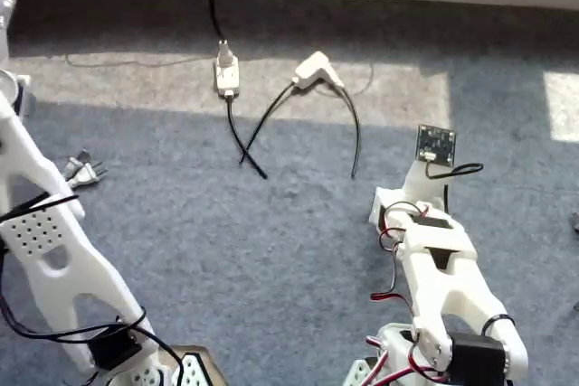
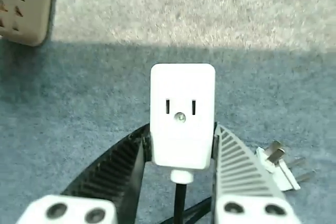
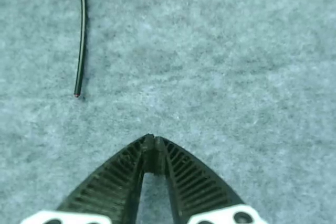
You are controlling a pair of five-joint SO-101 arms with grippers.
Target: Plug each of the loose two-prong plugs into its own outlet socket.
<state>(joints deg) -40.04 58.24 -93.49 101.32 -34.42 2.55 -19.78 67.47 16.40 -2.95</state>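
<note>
Left hand [image 2: 181, 132] pinched a white socket [image 2: 182, 98] with two slots, a round hole and a black cord. A white two-prong plug [image 2: 281, 166] lay just beside the socket. Right hand [image 3: 155, 145] was pressed together, empty.

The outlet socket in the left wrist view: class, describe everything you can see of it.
The outlet socket is a white, plastic-looking rounded block with two vertical slots and a round mark below them. A black cord leaves the end nearest the wrist through a white collar. It faces the camera, clamped at its sides between the black ribbed fingers of the left end effector, above blue-grey carpet. A loose white plug lies nearby.
</note>
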